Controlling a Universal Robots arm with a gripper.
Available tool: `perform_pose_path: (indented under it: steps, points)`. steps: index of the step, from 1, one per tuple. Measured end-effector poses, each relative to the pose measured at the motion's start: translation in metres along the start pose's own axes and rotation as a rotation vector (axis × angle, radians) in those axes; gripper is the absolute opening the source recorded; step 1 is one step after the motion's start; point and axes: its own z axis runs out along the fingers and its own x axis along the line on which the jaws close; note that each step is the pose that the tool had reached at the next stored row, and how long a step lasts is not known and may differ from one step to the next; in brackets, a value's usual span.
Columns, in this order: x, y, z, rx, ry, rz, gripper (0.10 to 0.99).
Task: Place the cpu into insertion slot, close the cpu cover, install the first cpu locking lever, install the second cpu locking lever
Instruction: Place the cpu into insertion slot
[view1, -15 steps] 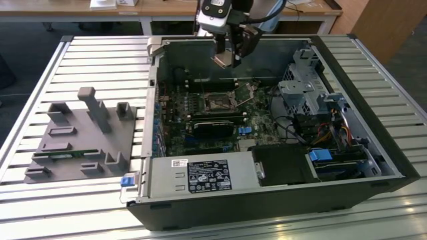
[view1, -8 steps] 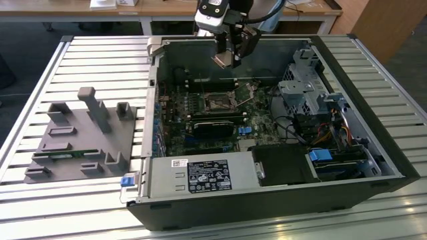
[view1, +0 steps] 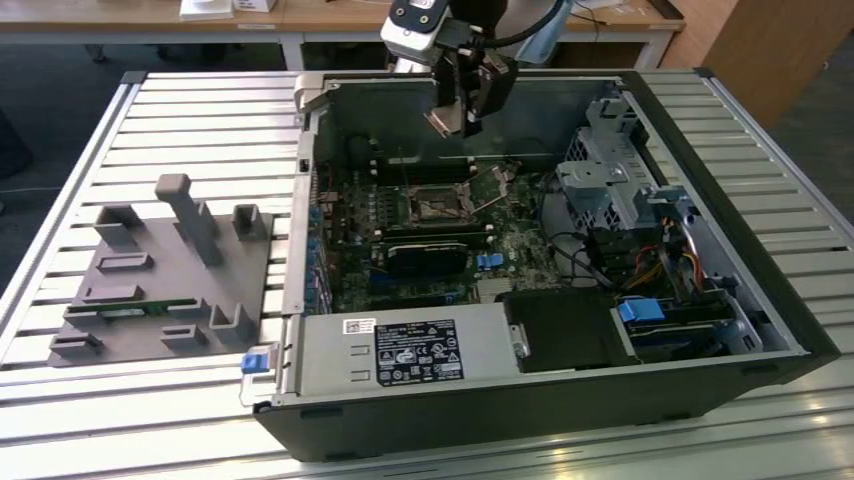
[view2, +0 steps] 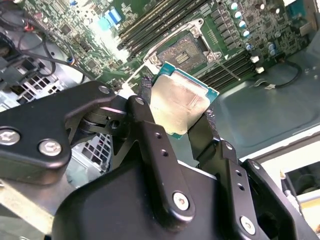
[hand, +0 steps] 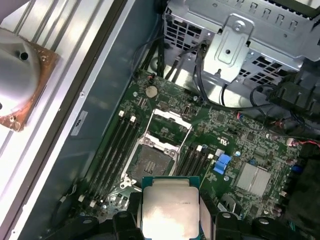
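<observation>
My gripper (view1: 455, 118) hangs over the back of the open computer case (view1: 787, 330), shut on the cpu (view1: 445, 122). In both wrist views the cpu (view2: 180, 102) (hand: 170, 210) is a square silver chip with a green edge, clamped between two black fingers (view2: 145, 100). It is well above the motherboard. The insertion slot (hand: 150, 162) (view2: 192, 50) (view1: 434, 205) lies bare with a dark centre, below and ahead of the chip. The cpu cover (hand: 168, 127), a silver frame, is swung open off the slot. A thin locking lever (view2: 226, 68) sticks out beside the socket.
Long black memory slots (hand: 117, 145) flank the socket. A silver drive cage (view1: 607, 175) with cables stands at the exterior view's right, and a power supply (view1: 400, 352) sits at the front. A grey fixture block (view1: 160, 270) rests on the slatted table outside the case.
</observation>
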Motion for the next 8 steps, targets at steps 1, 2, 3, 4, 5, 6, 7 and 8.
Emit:
perform_pose_path:
  steps: [1, 2, 3, 4, 5, 6, 7, 8]
  points:
    - [0.0, 0.0, 0.0001, 0.0, -0.0008, 0.008, 0.541]
    - [0.0, 0.0, 0.0004, 0.0, -0.0011, 0.013, 0.541]
    - [0.0, 0.0, 0.0008, 0.0, -0.0013, 0.014, 0.541]
    - [0.0, -0.0001, 0.0014, 0.0, -0.0014, 0.015, 0.541]
    - [0.0, -0.0002, 0.0021, 0.0, -0.0014, 0.015, 0.541]
    - [0.0, -0.0002, 0.0027, 0.0, -0.0013, 0.015, 0.541]
    - [0.0, -0.0003, 0.0033, 0.0, -0.0014, 0.015, 0.541]
    - [-0.0001, -0.0003, 0.0038, 0.0, -0.0014, 0.015, 0.541]
